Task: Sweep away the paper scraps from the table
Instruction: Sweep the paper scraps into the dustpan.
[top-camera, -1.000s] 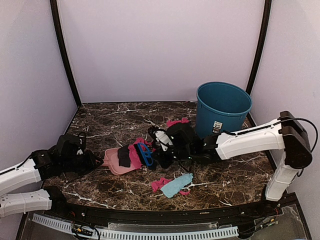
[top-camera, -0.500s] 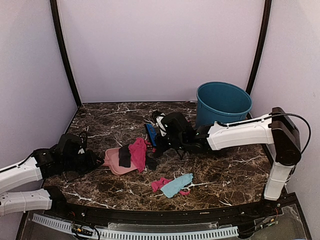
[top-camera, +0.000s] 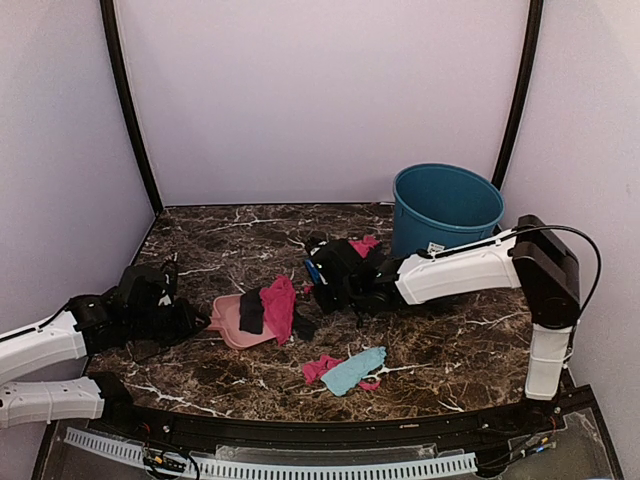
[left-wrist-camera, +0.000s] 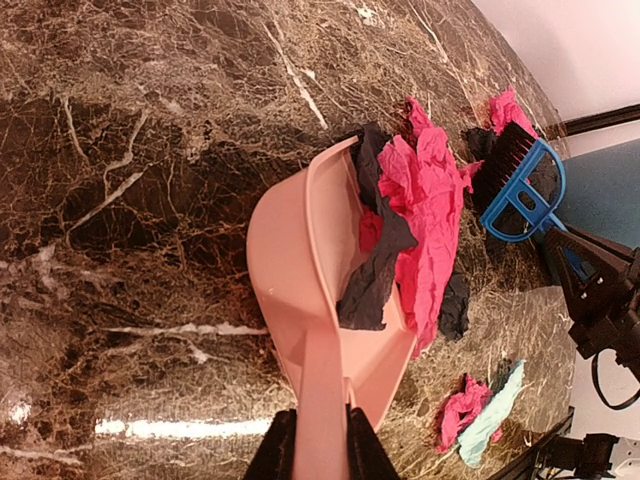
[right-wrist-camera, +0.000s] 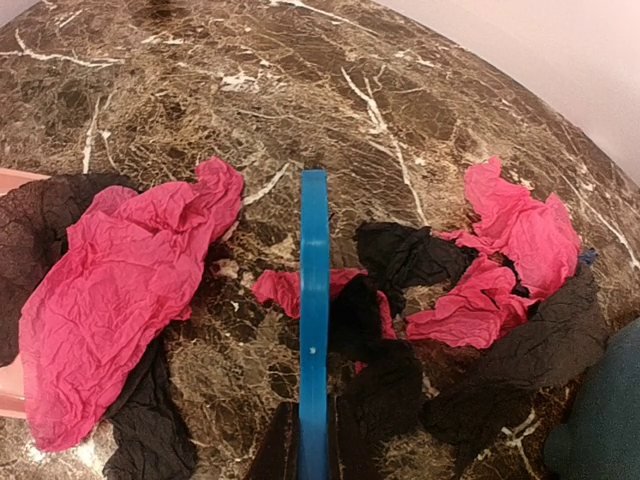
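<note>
My left gripper (left-wrist-camera: 310, 450) is shut on the handle of the pale-pink dustpan (left-wrist-camera: 300, 250), which lies on the marble table (top-camera: 230, 240); the dustpan (top-camera: 226, 318) holds magenta (top-camera: 277, 305) and black (top-camera: 250, 312) paper scraps. My right gripper (right-wrist-camera: 312, 455) is shut on the blue hand brush (right-wrist-camera: 313, 320), held edge-on over more scraps: magenta (right-wrist-camera: 520, 235) and black (right-wrist-camera: 400, 260) pieces to its right, a big magenta one (right-wrist-camera: 120, 290) to its left. The brush (top-camera: 311, 270) sits right of the dustpan. A light blue scrap (top-camera: 354, 369) and a magenta one (top-camera: 320, 367) lie nearer the front edge.
A teal bucket (top-camera: 446, 215) stands at the back right, just behind my right arm. Lilac walls close the table on three sides. A black rim (top-camera: 300, 425) runs along the front.
My right gripper has carried the brush back from the dustpan's mouth toward the far right. The scraps stay heaped on the dustpan. My left arm has barely moved.
</note>
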